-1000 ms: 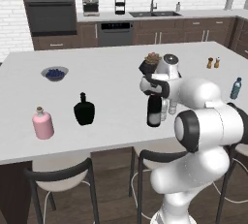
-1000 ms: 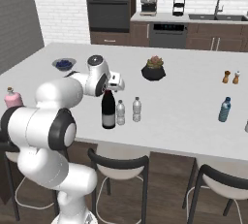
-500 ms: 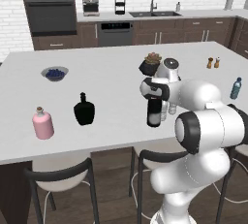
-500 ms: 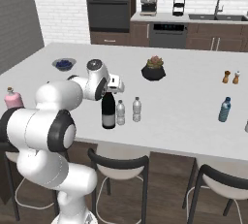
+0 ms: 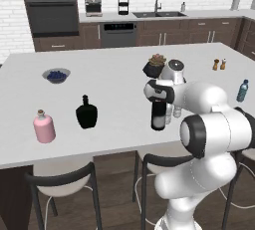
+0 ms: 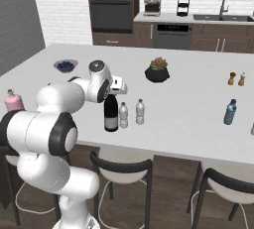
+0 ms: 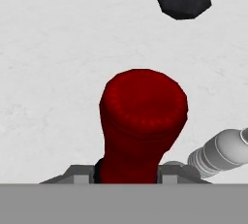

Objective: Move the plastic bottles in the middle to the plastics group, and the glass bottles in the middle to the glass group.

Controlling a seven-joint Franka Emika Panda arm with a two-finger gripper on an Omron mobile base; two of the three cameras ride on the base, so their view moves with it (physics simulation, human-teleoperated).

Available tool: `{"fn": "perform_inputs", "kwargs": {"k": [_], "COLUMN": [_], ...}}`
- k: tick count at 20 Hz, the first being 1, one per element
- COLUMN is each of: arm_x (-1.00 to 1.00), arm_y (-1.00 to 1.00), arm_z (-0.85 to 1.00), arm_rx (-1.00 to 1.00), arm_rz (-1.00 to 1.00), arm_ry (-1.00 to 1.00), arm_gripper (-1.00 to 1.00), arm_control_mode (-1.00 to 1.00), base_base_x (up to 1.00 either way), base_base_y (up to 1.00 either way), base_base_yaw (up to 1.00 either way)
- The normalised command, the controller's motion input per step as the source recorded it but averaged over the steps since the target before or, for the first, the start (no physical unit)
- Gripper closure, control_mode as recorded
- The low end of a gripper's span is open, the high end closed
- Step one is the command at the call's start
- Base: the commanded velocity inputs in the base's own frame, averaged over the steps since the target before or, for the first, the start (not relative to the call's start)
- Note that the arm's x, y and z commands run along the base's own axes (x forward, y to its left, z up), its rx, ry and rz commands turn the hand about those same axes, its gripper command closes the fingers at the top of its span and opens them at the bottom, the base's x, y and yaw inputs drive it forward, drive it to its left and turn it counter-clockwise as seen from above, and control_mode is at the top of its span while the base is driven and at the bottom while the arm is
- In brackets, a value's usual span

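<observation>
White island counter (image 5: 99,74) carries everything. Wine bottle (image 5: 158,115) stands upright mid-counter near the front edge, dark body with pale label, red capped neck (image 7: 143,121) rising between the finger bases in the hand view. Gripper (image 6: 112,92) sits over the neck at the top of the bottle; hand view shows the neck right between the fingers but the fingertips are hidden, so cannot tell if it's clamped or just straddling. Black flask (image 5: 86,113) and pink bottle (image 5: 44,126) with cork stand well to the left near the front edge, flask nearer the wine bottle. Dark plant pot (image 6: 158,71) sits behind the wine bottle, further back on the counter. Two small clear bottles: one (image 6: 123,115) just beside the wine bottle, second (image 6: 140,112) next to that. Blue bottle (image 6: 229,112) far off toward the right side. Bowl of blue stuff (image 5: 57,75) back left. Salt and pepper shakers (image 5: 219,64) back right
</observation>
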Motion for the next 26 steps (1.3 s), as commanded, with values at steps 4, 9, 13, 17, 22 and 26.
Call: {"fn": "perform_inputs", "kwargs": {"k": [4, 9, 13, 17, 22, 26], "arm_x": [-0.2, -0.4, -0.62, -0.73, -0.67, -0.22], "arm_y": [0.0, 0.11, 0.39, 0.59, 0.82, 0.99], "arm_z": [0.29, 0.37, 0.32, 0.16, 0.11, 0.28], "arm_rx": [0.0, 0.02, 0.01, 0.0, 0.0, 0.0], "arm_rz": [0.0, 0.02, 0.06, 0.09, 0.09, 0.05], "arm_ry": [0.0, -0.02, -0.07, -0.01, 0.0, -0.02], "arm_gripper": [1.0, 1.0, 1.0, 1.0, 1.0, 1.0], "arm_control_mode": [-1.0, -1.0, -1.0, -1.0, -1.0, -1.0], "base_base_x": [0.0, 0.0, 0.0, 0.0, 0.0, 0.0], "base_base_y": [0.0, 0.0, 0.0, 0.0, 0.0, 0.0], "base_base_yaw": [0.0, 0.0, 0.0, 0.0, 0.0, 0.0]}}
